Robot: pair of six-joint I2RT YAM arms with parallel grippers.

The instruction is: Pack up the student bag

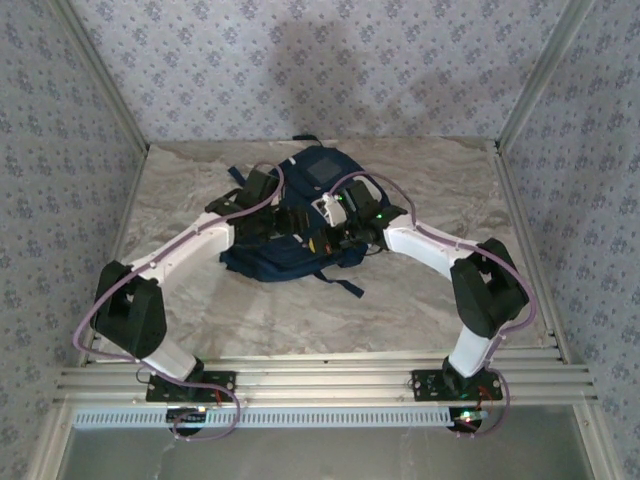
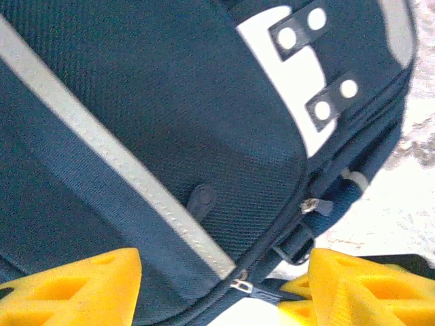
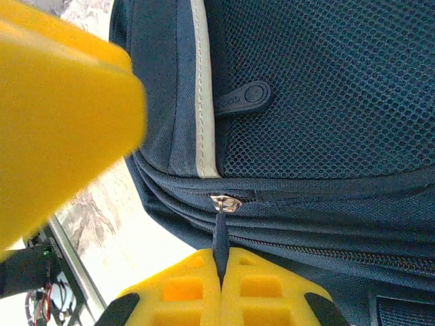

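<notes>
The student bag (image 1: 285,262) lies flat in the middle of the marble table (image 1: 420,300), toward the far side, between the two arms. The right gripper (image 3: 221,261) is clenched on a dark zipper pull (image 3: 219,238) attached to a silver slider (image 3: 226,202) just below the mesh pocket (image 3: 326,88). The left gripper (image 2: 221,285) is released, its yellow fingers (image 2: 75,288) spread wide over the bag's navy side near a white trim stripe (image 2: 102,146), grasping nothing.

1. A robot test cell, lab-like rather than domestic: a left arm (image 1: 190,246) and a right arm (image 1: 432,246), white and black, bolted to aluminium rails (image 1: 330,378).
2. Patterned wallpaper panels (image 1: 330,70) held by metal corner posts (image 1: 540,72) box in a marble-look tabletop (image 1: 420,310).
</notes>
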